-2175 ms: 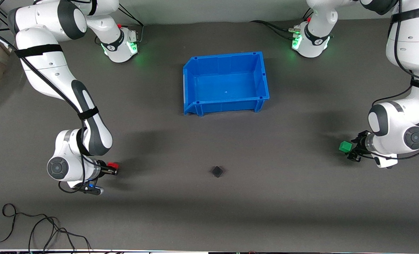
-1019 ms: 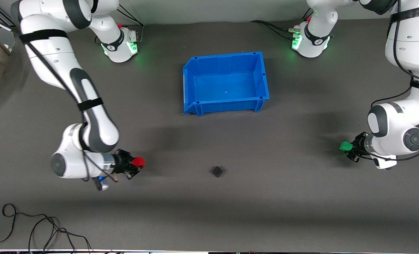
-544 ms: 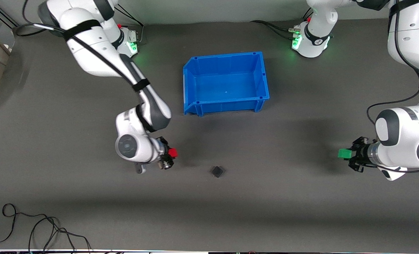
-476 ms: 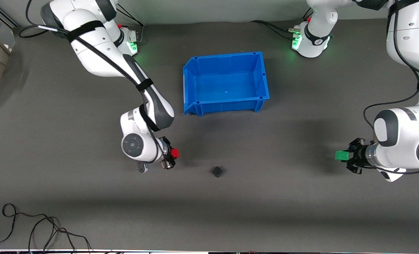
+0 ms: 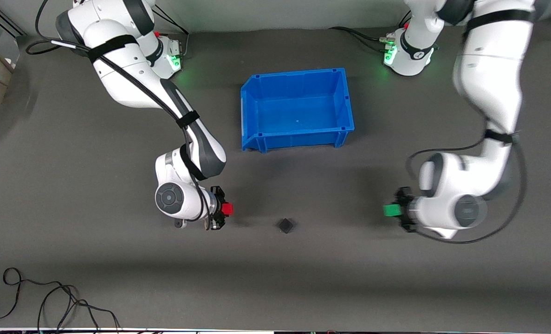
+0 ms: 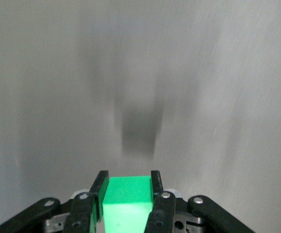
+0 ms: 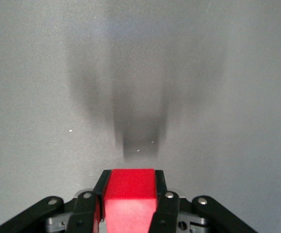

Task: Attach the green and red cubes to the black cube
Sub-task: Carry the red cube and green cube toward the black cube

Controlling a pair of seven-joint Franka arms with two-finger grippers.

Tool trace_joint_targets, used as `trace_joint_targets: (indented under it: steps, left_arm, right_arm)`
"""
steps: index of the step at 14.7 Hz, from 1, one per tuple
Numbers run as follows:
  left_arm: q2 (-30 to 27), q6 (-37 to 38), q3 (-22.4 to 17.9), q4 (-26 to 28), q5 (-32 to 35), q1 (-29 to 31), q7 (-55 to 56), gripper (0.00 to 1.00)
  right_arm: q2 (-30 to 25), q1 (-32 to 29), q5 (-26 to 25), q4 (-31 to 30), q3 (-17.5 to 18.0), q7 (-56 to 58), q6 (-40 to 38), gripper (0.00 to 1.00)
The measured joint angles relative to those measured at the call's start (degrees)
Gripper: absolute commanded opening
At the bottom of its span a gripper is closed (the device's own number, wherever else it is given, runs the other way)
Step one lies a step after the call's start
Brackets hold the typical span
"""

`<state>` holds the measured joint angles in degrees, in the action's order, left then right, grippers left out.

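Note:
The black cube (image 5: 285, 225) lies alone on the dark table, nearer to the front camera than the blue bin. My right gripper (image 5: 224, 209) is shut on the red cube (image 5: 228, 209) and holds it above the table beside the black cube, toward the right arm's end. The red cube also shows between the fingers in the right wrist view (image 7: 129, 194). My left gripper (image 5: 393, 211) is shut on the green cube (image 5: 389, 210), above the table toward the left arm's end. The green cube shows in the left wrist view (image 6: 127, 199). The black cube is out of both wrist views.
An empty blue bin (image 5: 249, 111) stands at the middle of the table, farther from the front camera than the black cube. Black cables (image 5: 48, 301) lie at the table's near edge toward the right arm's end.
My left gripper has swung with the green cube a long way toward the black cube. My right gripper came in earlier with the red cube and has barely moved in the last half second.

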<state>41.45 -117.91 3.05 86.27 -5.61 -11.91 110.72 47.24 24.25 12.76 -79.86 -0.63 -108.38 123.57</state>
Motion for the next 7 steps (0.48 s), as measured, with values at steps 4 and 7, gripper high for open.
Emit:
trace_joint_targets:
  steps: [4,7]
  left_arm:
    - [2.5,-7.2,0.0,-3.3,0.0,-6.7,9.5,0.00]
    - [4.3,-12.0,0.0,-7.3,0.0,-10.1,10.1,0.00]
  right_arm:
    - [1.3,0.6,0.4,2.2,0.4,-10.1,0.0,0.00]
    - [2.6,2.3,0.4,4.6,0.6,-16.9,0.0,0.00]
